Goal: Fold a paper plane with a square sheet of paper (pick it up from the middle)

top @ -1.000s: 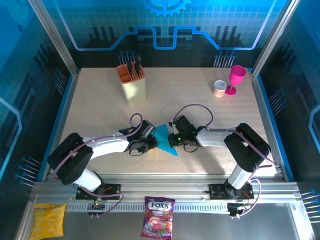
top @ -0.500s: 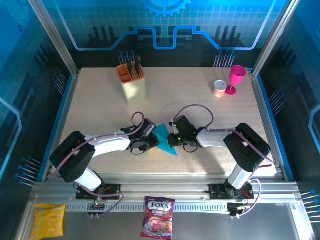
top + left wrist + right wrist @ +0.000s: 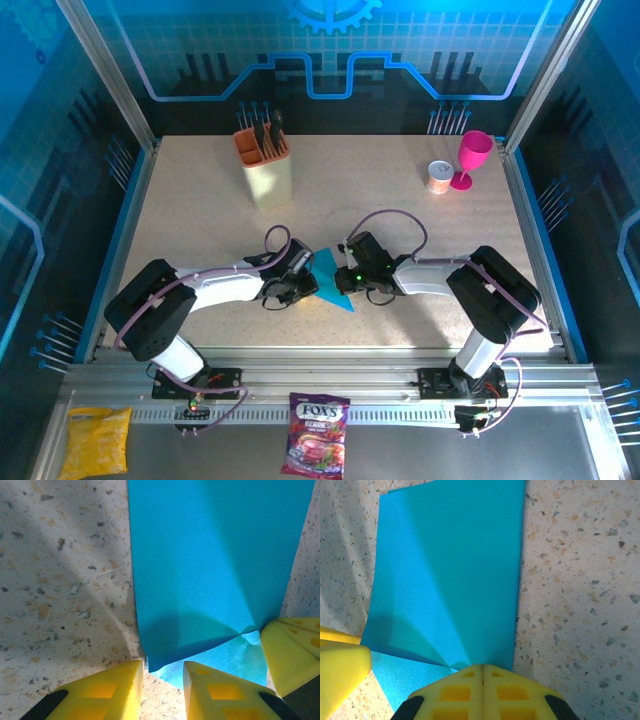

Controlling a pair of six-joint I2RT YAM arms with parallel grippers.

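Your left arm (image 3: 215, 290) lies low and stretched out from 8 o'clock toward the middle of the table (image 3: 200, 220). Your right arm (image 3: 440, 275) reaches in the same flat way from 4 o'clock, so the two wrists almost meet head-on.

The cyan-blue paper (image 3: 330, 282) lies flat between them near the table's centre, partly folded, with one flap lying over a lower layer.

Your left gripper (image 3: 162, 692) sits at the paper's edge. Its yellow fingers (image 3: 102, 692) stand a narrow gap apart, with a corner of the lower layer poking into that gap and bare tabletop showing below it.

Your right gripper (image 3: 482, 680) is pressed fully together, and the paper's near edge runs in under its tips right beside the crease.

At 11 o'clock from the paper stands the beige utensil holder (image 3: 268, 178), with an orange insert (image 3: 262, 145) at its top and dark handles sticking up out of it. At 2 o'clock are a pink goblet (image 3: 473, 155) and, just beside it, a small can (image 3: 438, 177); you cannot tell what either holds.
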